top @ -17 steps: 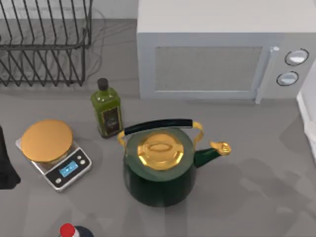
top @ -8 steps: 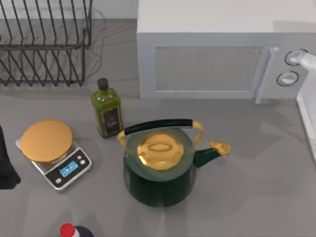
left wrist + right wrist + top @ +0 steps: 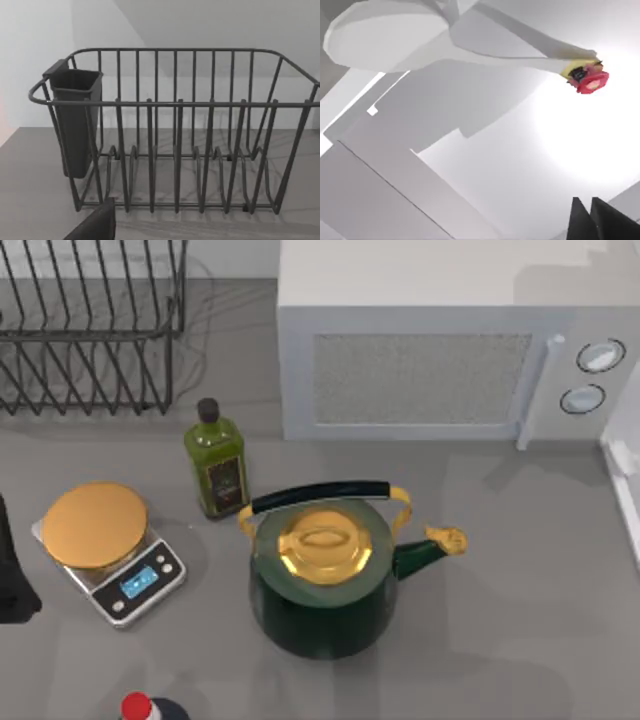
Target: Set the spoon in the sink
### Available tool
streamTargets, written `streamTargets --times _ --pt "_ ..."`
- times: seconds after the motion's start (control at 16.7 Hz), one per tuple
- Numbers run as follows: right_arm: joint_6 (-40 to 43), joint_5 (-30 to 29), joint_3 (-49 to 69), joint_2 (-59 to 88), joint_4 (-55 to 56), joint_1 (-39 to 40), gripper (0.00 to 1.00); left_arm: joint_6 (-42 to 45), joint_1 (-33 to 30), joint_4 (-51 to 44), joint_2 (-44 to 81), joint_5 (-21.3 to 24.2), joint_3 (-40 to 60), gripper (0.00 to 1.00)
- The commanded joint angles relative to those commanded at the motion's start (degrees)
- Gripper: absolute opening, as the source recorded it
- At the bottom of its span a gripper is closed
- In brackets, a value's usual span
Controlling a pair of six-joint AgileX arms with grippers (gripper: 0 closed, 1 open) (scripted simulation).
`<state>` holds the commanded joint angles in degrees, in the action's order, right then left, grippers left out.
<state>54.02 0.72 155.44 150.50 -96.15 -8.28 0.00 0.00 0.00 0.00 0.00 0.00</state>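
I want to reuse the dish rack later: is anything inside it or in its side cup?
In the left wrist view the dish rack holds nothing between its wires. The dark cup hangs on one end; its walls hide whatever may be inside.

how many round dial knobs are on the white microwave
2, both on the white microwave panel at its right end in the top view: the upper round dial knob and the lower round dial knob directly beneath it. Any others out of view can't be ruled out.

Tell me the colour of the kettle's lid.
Gold, on the dark green kettle; the lid shows best in the top view.
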Motion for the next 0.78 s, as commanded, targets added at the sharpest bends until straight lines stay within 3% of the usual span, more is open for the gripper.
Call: streamTargets --times 0.3,0.78 --pt "-0.10 0.04 10.54 6.85 -2.03 -0.71 0.00 0.00 0.00 0.00 0.00 0.00 0.00 1.00" --pt "-0.11 0.08 8.10 5.77 -0.23 -0.54 0.00 0.00 0.00 0.00 0.00 0.00 0.00 1.00"
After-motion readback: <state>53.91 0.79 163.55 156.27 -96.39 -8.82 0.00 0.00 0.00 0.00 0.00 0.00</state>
